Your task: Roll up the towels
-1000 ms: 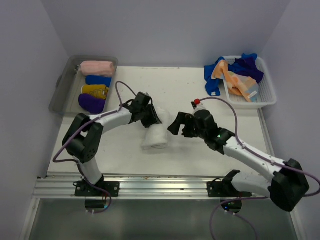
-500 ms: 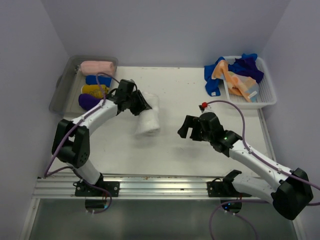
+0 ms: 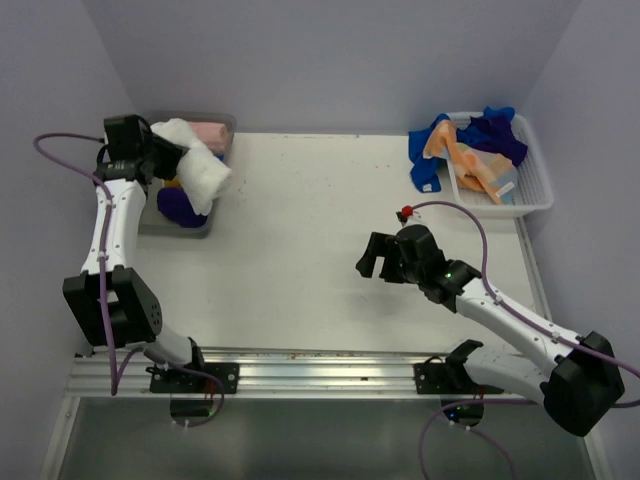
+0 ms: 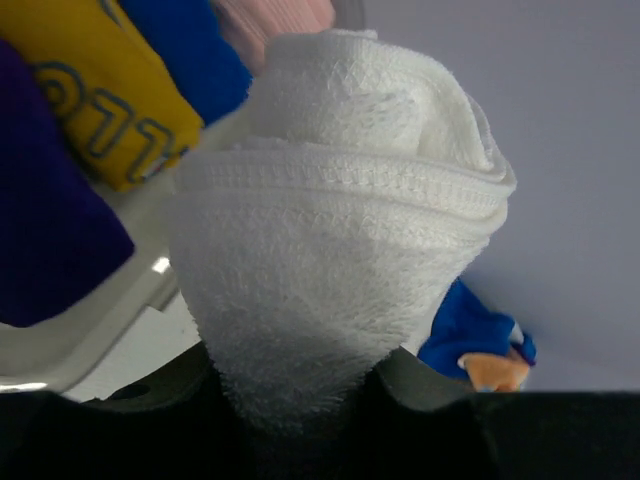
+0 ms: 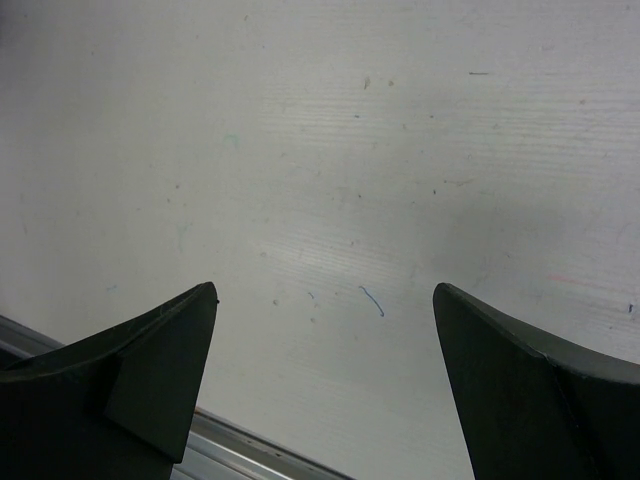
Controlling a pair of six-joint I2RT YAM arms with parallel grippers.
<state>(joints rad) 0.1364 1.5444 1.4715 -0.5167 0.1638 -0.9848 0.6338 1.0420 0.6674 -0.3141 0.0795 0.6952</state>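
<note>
Yellow towel (image 4: pixel 100 85) bears blue lettering, too cropped to read.

White towel (image 4: pixel 340 270), rolled, filled the centre, its lower end pinched in the left gripper (image 4: pixel 300 405). Behind at left, packed in the tub (image 4: pixel 90 345): purple towel (image 4: pixel 50 230), yellow towel (image 4: pixel 110 90), blue towel (image 4: pixel 190 50), pink towel (image 4: pixel 280 15). Blue cloth (image 4: pixel 468 330) far right.
</note>
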